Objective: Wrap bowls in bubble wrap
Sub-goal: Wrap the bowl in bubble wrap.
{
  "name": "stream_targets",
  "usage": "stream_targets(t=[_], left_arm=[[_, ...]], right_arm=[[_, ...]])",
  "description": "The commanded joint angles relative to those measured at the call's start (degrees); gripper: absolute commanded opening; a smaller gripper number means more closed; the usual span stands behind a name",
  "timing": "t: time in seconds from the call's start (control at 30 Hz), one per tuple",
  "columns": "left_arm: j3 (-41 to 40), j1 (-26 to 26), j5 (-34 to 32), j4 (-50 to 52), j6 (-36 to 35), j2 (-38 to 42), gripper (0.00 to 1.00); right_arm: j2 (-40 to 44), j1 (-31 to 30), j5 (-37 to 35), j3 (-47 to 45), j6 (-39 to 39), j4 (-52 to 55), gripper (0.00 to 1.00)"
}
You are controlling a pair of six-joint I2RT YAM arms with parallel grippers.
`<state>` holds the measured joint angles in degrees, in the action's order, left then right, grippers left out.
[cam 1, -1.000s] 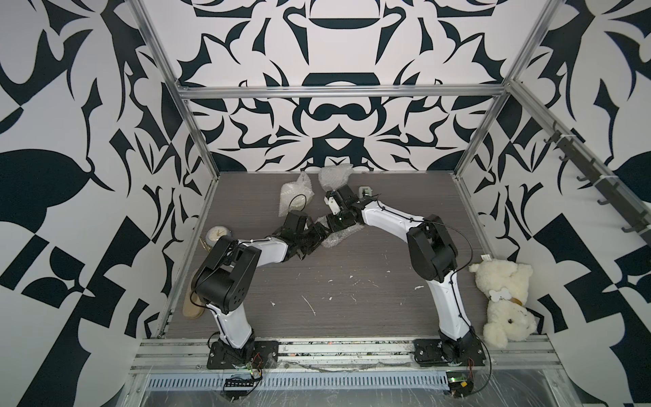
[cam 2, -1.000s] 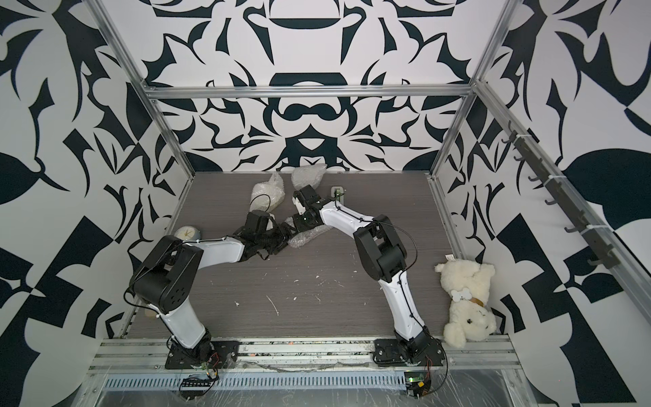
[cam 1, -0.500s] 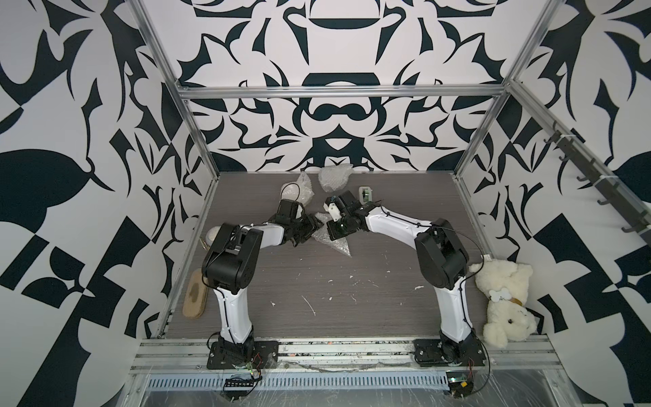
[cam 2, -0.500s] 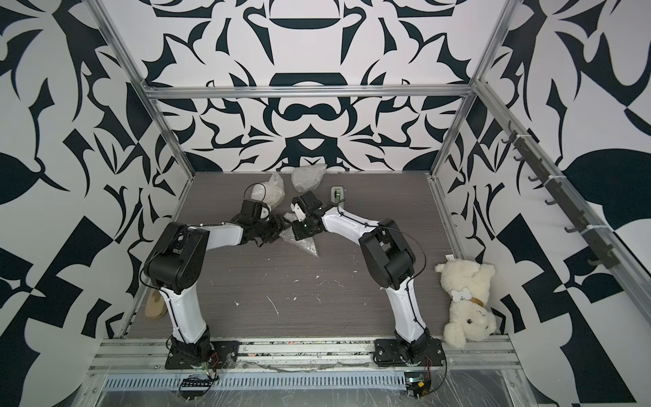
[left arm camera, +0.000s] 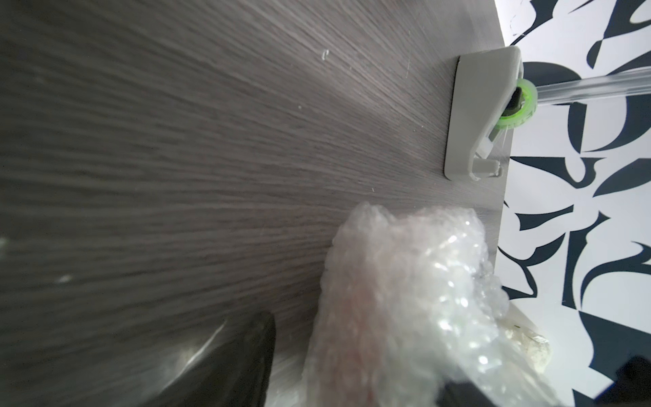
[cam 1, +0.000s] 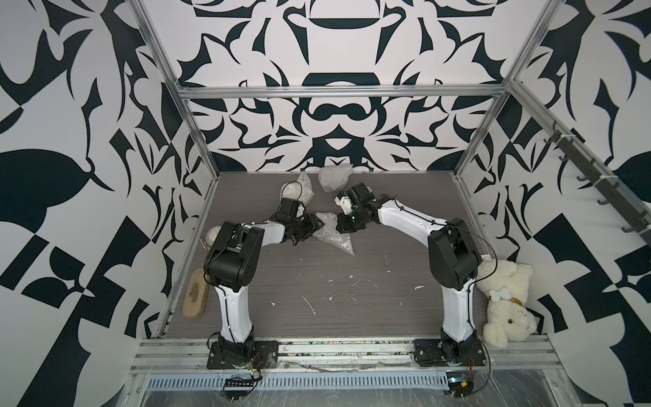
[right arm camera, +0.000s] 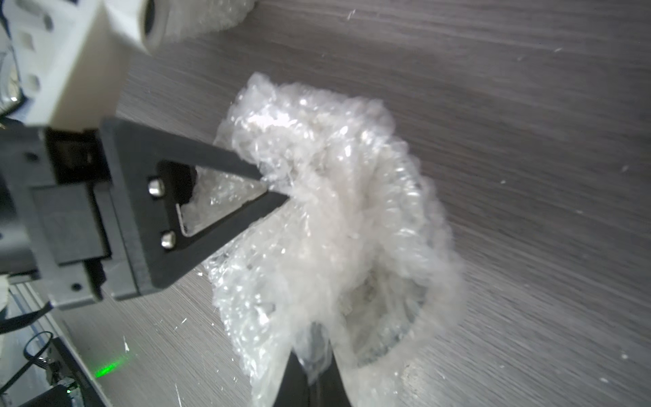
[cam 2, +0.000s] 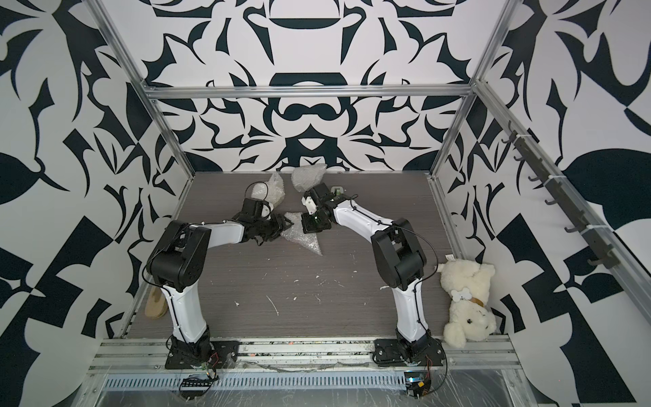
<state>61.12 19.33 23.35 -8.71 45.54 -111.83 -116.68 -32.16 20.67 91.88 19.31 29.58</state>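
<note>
Two arms meet over a crumpled sheet of bubble wrap (cam 1: 334, 238) lying mid-table, toward the back wall. The right gripper (right arm camera: 311, 356) is clamped tight on a fold of it. The left gripper (cam 1: 311, 225) has its jaws partly apart with wrap between them, but whether they press on it cannot be told. Behind, near the wall, sit a bundle (cam 1: 334, 178) and a second bundle (cam 1: 299, 190).

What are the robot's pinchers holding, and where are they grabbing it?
The right gripper pinches the bubble wrap by a loose edge. The left gripper has its jaws around the crumpled middle; whether they grip cannot be told.
</note>
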Motion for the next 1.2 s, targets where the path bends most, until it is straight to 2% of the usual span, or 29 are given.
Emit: stream_targets(t=[0.0,0.23,0.43,0.63,0.7,0.77,0.9,1.03,1.07,1.1,1.17], left_arm=[[-0.08,0.69,-2.08,3.77,-2.51,-2.49,0.59],[0.25,0.88,-1.14,4.29,-3.43,-2.36,0.57],[0.71,0.88,-0.01,3.90,-3.70,-2.38,0.57],[2.13,0.86,0.93,6.48,-4.27,0.98,0.57],[2.82,0.87,-0.43,8.49,-4.57,3.37,0.63],[3.26,0.88,-4.75,11.87,-4.72,6.22,0.70],[0.74,0.79,-8.69,12.14,-1.94,12.62,0.74],[-5.93,1.30,-9.74,6.25,3.95,18.34,0.78],[-8.05,1.97,-9.82,3.84,5.91,19.37,0.91],[-10.03,2.75,-9.63,1.37,7.97,20.08,0.96],[-12.46,4.06,-8.18,-2.93,10.64,19.94,0.95]], right_arm=[[-2.54,1.77,3.81,3.52,1.08,0.74,0.00],[-8.93,3.58,5.14,8.38,2.24,0.15,0.02],[-11.51,4.06,3.74,11.10,2.23,3.04,0.08],[-11.55,4.08,3.39,10.27,1.71,4.43,0.09],[-11.37,4.06,3.54,10.06,1.77,4.67,0.09],[-11.37,4.04,3.69,9.85,1.76,4.95,0.09],[-11.04,4.08,3.64,8.87,2.31,4.60,0.08],[-10.33,4.02,3.61,7.35,3.59,3.08,0.08],[-10.23,4.03,3.73,7.13,3.88,2.78,0.08],[-10.14,3.97,3.70,7.04,3.98,2.72,0.08],[-9.97,3.87,3.71,7.24,4.05,2.71,0.08]])
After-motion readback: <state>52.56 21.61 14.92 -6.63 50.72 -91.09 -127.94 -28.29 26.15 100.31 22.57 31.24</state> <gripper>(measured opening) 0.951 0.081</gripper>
